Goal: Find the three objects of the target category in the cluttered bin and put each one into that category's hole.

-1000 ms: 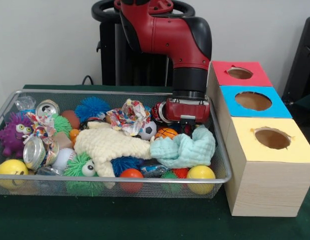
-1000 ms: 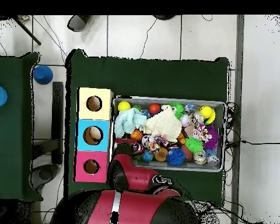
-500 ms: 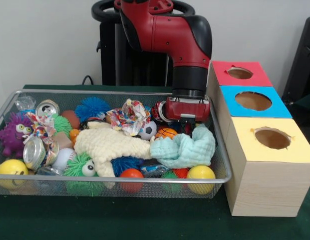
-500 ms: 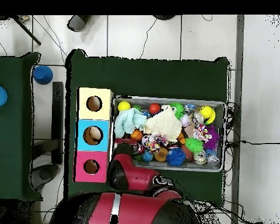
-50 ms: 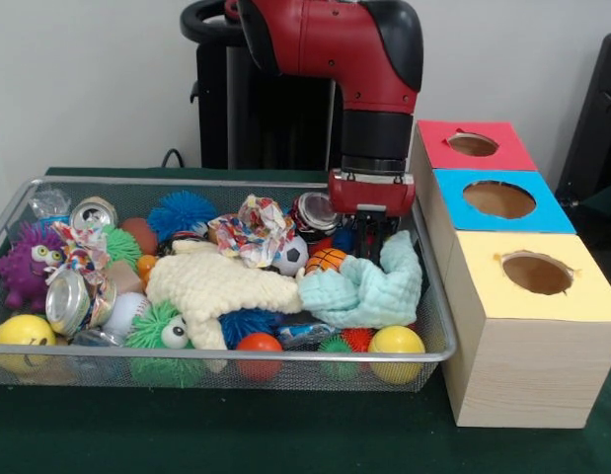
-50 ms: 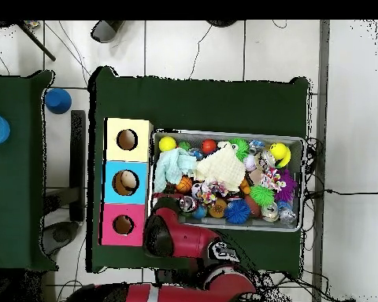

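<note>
Jaws half buried behind the mint cloth (image 5: 369,286) at the bin's (image 5: 438,326) right end, grip unclear, with a basketball (image 5: 327,261) and crushed can (image 5: 313,212) alongside.

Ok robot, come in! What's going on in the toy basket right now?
Gripper low over wire mesh basket, grip unclear. Crumpled mint-green cloth bunched up directly beneath. Small orange basketball beside it. Red, blue, yellow box holes unblocked.

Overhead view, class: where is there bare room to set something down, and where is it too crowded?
Bare green tablecloth lies beyond the wire bin and the yellow box, and in the strip between the bin and the robot's base. Inside the bin, balls, cans and cloths leave no gap. The arm covers the cloth beside the red box.
</note>
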### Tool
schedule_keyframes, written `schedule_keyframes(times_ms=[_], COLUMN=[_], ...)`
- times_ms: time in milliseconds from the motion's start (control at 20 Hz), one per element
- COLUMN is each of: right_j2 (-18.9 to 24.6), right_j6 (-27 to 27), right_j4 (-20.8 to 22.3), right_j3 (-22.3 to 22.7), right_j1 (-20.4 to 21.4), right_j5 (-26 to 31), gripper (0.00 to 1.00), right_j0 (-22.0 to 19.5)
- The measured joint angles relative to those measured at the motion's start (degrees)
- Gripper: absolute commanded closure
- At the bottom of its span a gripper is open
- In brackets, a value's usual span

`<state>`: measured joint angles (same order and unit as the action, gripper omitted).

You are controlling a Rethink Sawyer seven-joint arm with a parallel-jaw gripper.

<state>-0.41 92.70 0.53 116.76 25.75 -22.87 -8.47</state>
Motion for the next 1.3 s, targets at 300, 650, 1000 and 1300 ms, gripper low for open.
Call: schedule_keyframes(times_ms=[300,650,1000,1300], right_j2=[0.02,0.28,0.73,1.19], right_j6=[0.00,0.00,0.00,0.00], right_j4=[0.01,0.02,0.03,0.04], right_j3=[1.55,4.33,6.22,7.37], right_j1=[2.67,5.36,9.04,11.89], right_j5=[3.38,6.37,12.12,16.36], gripper=[1.00,1.00,1.00,1.00], right_j0=[-0.09,-1.08,-1.53,-2.02])
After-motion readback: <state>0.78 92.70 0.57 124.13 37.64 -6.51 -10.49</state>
